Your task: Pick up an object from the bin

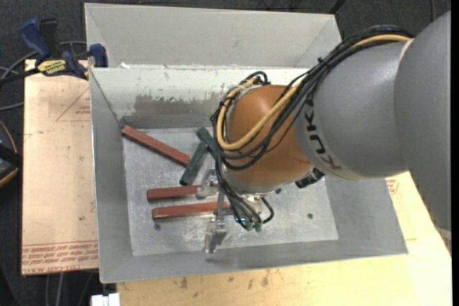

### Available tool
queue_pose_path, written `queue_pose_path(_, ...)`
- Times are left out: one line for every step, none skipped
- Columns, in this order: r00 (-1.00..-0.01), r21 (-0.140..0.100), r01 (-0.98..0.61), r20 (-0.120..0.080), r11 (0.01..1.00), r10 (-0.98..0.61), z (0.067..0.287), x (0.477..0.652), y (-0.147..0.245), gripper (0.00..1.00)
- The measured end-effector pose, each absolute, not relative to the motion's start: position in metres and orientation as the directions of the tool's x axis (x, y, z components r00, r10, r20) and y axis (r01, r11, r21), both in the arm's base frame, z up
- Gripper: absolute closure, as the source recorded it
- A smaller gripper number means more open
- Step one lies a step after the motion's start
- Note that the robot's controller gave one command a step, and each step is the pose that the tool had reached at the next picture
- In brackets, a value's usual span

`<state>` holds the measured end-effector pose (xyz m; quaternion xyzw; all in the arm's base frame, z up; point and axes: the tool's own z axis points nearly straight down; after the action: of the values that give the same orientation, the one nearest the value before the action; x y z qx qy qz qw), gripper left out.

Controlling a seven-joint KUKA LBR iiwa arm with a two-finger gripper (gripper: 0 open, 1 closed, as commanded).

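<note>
Bin: a grey metal bin (107,175) with sloping walls and a scuffed flat floor, holding five slim bars in its left half.
Arm: the grey arm (387,111) comes in from the right and covers the right part of the bin.
Wrist: a rounded orange cover (262,132) sits over the middle of the floor, with black and yellow cables (301,86) looped across it.
Gripper: the gripper (213,215) points down at the near middle of the floor, just left of the orange cover.
Gripper state: released. The two metal fingers (213,240) stand well apart, one on the far side and one on the near side of a bar, and do not close on it.
Thing between the fingers: the lower red-brown bar (179,211) lies flat and runs left to right, its right end in the gap between the fingers.
Next bar: the upper red-brown bar (172,193) lies just beyond it and almost parallel, its right end at the far finger.
Green bars: two dark green bars meet near the orange cover's left edge, one slanting down toward the upper bar.
Far bar: a slanted red-brown bar (154,143) lies at the far left, its right end near the green bars.
</note>
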<state>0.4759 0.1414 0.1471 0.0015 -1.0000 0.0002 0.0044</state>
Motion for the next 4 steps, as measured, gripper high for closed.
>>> queue_pose_path(-1.000,0.001,0.000,0.001,1.000,0.000,0.151,0.478,0.141,0.00)
queue_pose_path(-0.996,0.009,0.085,-0.019,0.996,0.085,0.078,0.548,0.126,1.00)
queue_pose_path(-0.996,0.009,0.085,-0.019,0.996,0.085,0.078,0.548,0.126,1.00)
queue_pose_path(-0.996,0.008,0.083,-0.016,0.997,0.083,0.080,0.548,0.126,1.00)
